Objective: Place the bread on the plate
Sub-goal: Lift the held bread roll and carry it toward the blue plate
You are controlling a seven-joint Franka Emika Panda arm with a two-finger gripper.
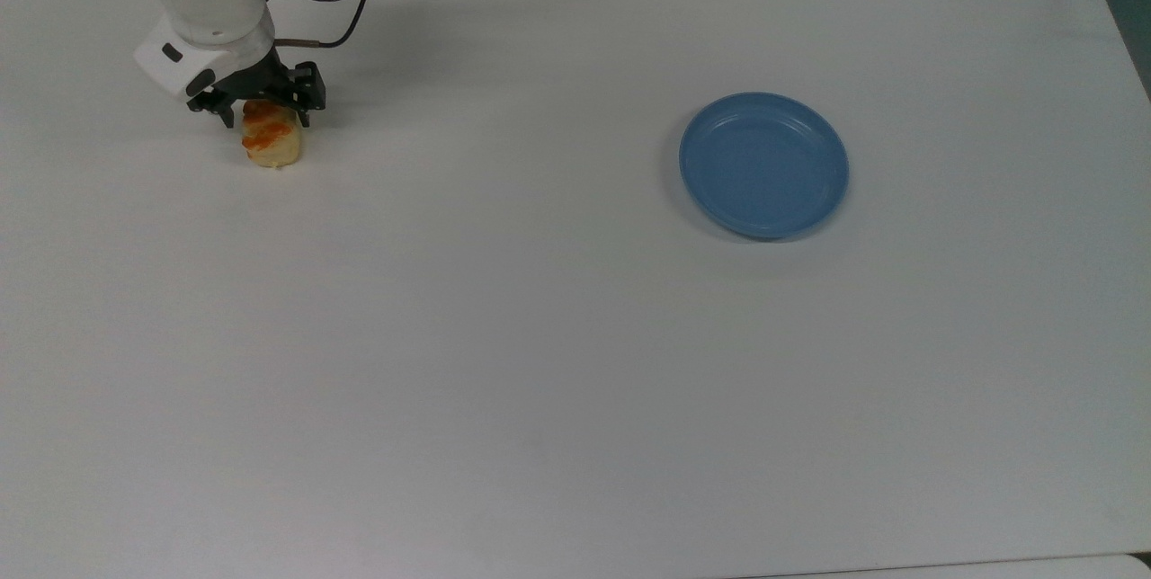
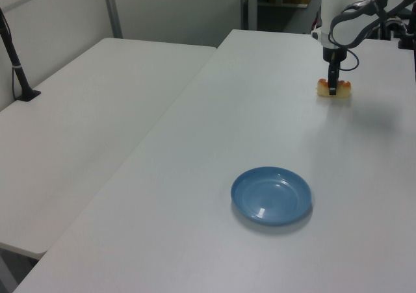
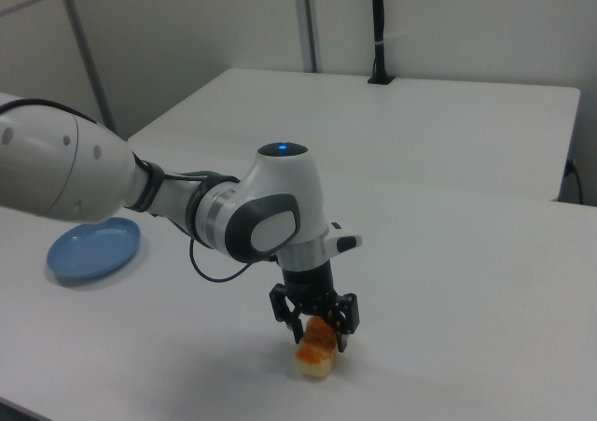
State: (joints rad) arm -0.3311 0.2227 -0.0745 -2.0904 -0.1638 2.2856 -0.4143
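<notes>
Gripper [image 1: 263, 114]: fingers apart, straddling the bread [image 1: 271, 140], which lies on the table [image 1: 539, 336].
Plate [image 1: 763, 164]: well apart, bare.

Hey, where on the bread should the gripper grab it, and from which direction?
Grip the bread across its narrow width near mid-length, coming straight down from above. It lies flat on the table, long and slim, so its two long sides suit the open gripper already straddling it.

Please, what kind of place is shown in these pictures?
Probably a robotics lab or test room. A robot arm works over a plain white table that carries a toy-like bread and a blue plate; more bare white tables and partition walls stand around.
</notes>
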